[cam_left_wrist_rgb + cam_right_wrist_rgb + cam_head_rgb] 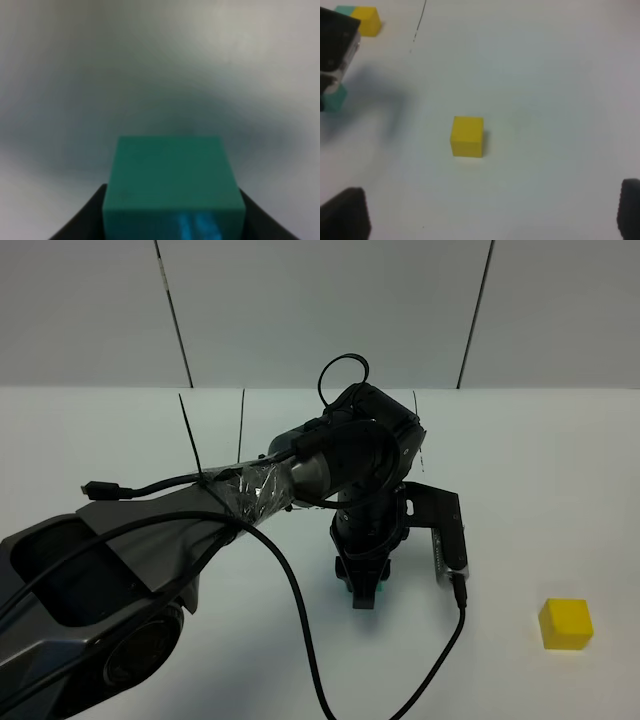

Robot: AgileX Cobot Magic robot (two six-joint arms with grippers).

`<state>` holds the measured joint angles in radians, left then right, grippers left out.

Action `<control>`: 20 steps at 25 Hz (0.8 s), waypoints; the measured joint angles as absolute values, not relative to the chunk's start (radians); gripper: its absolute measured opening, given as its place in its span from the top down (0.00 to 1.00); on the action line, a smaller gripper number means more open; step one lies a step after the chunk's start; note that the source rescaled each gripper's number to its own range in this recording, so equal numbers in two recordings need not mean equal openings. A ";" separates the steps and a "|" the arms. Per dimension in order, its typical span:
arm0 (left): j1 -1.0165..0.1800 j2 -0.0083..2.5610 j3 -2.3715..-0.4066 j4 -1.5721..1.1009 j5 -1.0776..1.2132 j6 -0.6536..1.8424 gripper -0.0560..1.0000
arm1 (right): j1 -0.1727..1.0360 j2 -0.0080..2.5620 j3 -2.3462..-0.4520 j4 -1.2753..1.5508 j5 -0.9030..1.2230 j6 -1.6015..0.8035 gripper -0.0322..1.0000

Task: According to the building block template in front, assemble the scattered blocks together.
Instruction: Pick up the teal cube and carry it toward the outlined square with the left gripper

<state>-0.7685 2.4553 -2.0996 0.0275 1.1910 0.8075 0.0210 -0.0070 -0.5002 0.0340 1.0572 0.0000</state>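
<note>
My left gripper (pixel 365 588) points straight down at the middle of the white table and is shut on the teal cube (pixel 366 600). In the left wrist view the teal cube (pixel 172 180) fills the space between the dark fingers (pixel 82 222). The yellow cube (pixel 566 624) sits alone on the table at the front right, well apart from the teal one. It lies in the middle of the right wrist view (pixel 467 136). My right gripper (pixel 487 212) is held off to the side of it, open and empty. The teal-yellow template bar (pixel 358 19) shows only in the right wrist view, beyond the left gripper.
The left arm (pixel 200 530) with its black cable (pixel 300 620) crosses the table from the front left to the middle. Thin dark lines (pixel 190 435) mark the white table (pixel 520 470) towards the back. A grey panelled wall stands behind.
</note>
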 joint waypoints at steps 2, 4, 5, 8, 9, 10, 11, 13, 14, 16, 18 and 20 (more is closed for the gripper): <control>-0.768 2.455 -2.100 0.028 1.191 0.787 0.95 | 0.021 -0.007 -0.500 0.034 1.057 0.000 0.00; -0.768 2.455 -2.100 0.028 1.191 0.784 0.95 | 0.021 -0.007 -0.500 0.034 1.057 0.000 0.00; -0.768 2.455 -2.100 0.028 1.191 0.782 0.95 | 0.021 -0.007 -0.500 0.034 1.057 0.000 0.00; -0.768 2.458 -2.100 0.030 1.191 0.780 0.95 | 0.021 -0.007 -0.500 0.034 1.057 0.000 0.00; -0.768 2.462 -2.100 0.034 1.191 0.777 0.95 | 0.021 -0.007 -0.500 0.034 1.057 0.000 0.00; -0.768 2.468 -2.100 0.040 1.191 0.777 0.95 | 0.021 -0.007 -0.500 0.034 1.057 0.000 0.00; -0.768 2.475 -2.100 0.048 1.191 0.774 0.95 | 0.021 -0.007 -0.500 0.034 1.057 0.000 0.00; -0.768 2.494 -2.100 0.068 1.191 0.759 0.95 | 0.021 -0.007 -0.500 0.034 1.057 0.000 0.00; -0.768 2.501 -2.100 0.074 1.191 0.749 0.95 | 0.021 -0.007 -0.500 0.034 1.057 0.000 0.00; -0.768 2.500 -2.101 0.078 1.191 0.737 0.95 | 0.021 -0.007 -0.500 0.034 1.057 0.000 0.00; -0.768 2.500 -2.101 0.078 1.191 0.735 0.95 | 0.021 -0.007 -0.500 0.034 1.057 0.000 0.00; -0.768 2.500 -2.101 0.078 1.191 0.734 0.95 | 0.021 -0.007 -0.500 0.034 1.057 0.000 0.00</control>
